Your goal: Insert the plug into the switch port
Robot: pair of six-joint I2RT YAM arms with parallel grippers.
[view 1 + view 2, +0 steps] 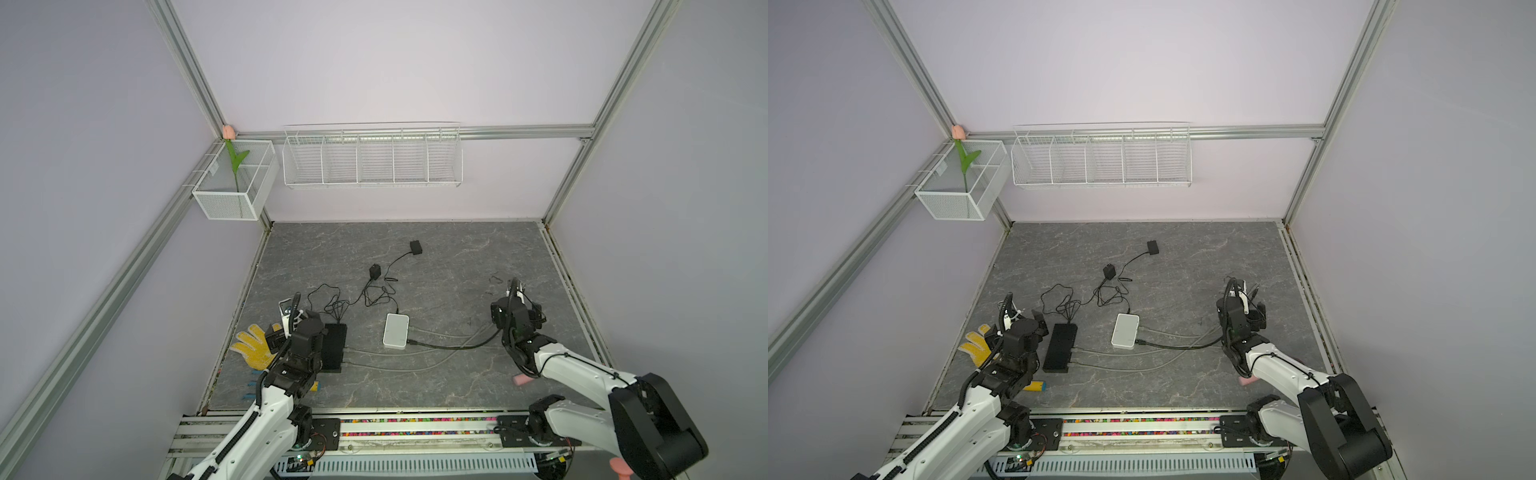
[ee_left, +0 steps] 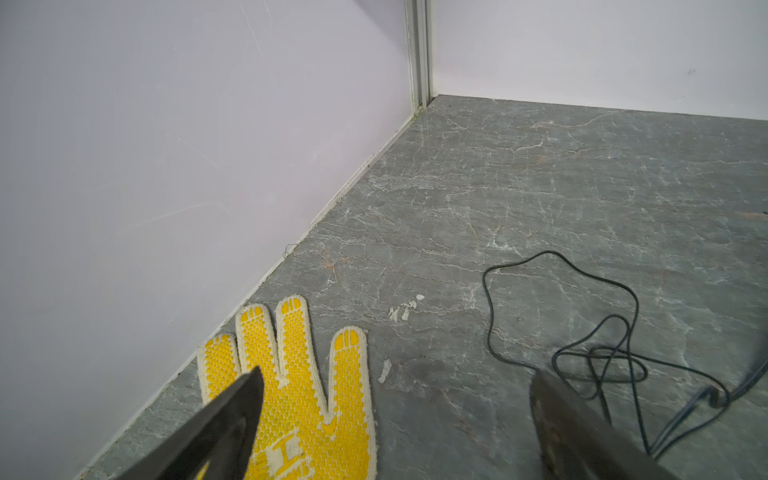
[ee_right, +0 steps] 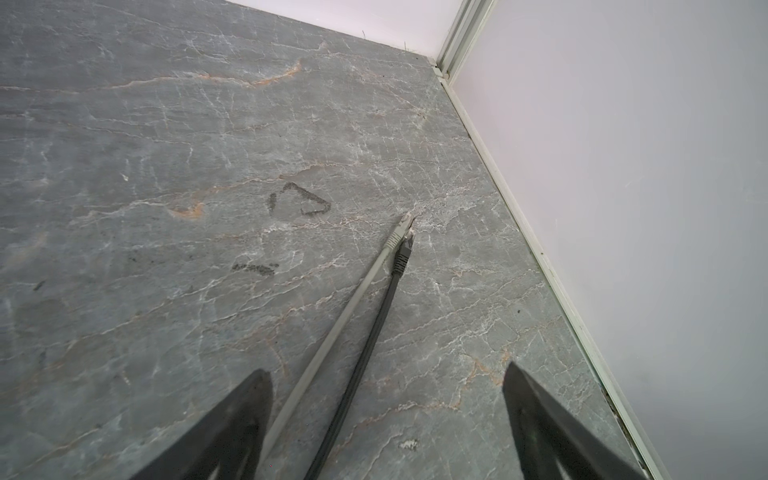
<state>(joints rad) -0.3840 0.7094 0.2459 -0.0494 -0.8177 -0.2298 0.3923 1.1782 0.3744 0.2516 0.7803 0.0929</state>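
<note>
Our right gripper (image 3: 388,368) holds its two fingers wide apart, with nothing gripped. Two cables run over the table (image 1: 457,257) between them: one pale grey cable (image 3: 332,332) and one dark cable (image 3: 371,336). Each ends just ahead of the fingertips, near the table's right edge, in a plug: the grey plug (image 3: 402,226) and the dark plug (image 3: 403,254) lie side by side.

Our left gripper (image 2: 397,374) is spread just as wide and is empty, near the left edge toward the front. In its wrist view one finger crosses in front of the single yellow glove (image 2: 307,399), which lies along that edge.

Further out we count two switch boxes: a white box (image 1: 396,331) in the middle of the front half and a black box (image 1: 333,347) to its left. The dark cable's other end reaches the white box's near right corner; whether it is seated there we cannot tell.

Behind them lie two adapters, the near power brick (image 1: 375,272) and the far power brick (image 1: 416,247), with thin black cords (image 1: 374,297) tangled between.
</note>
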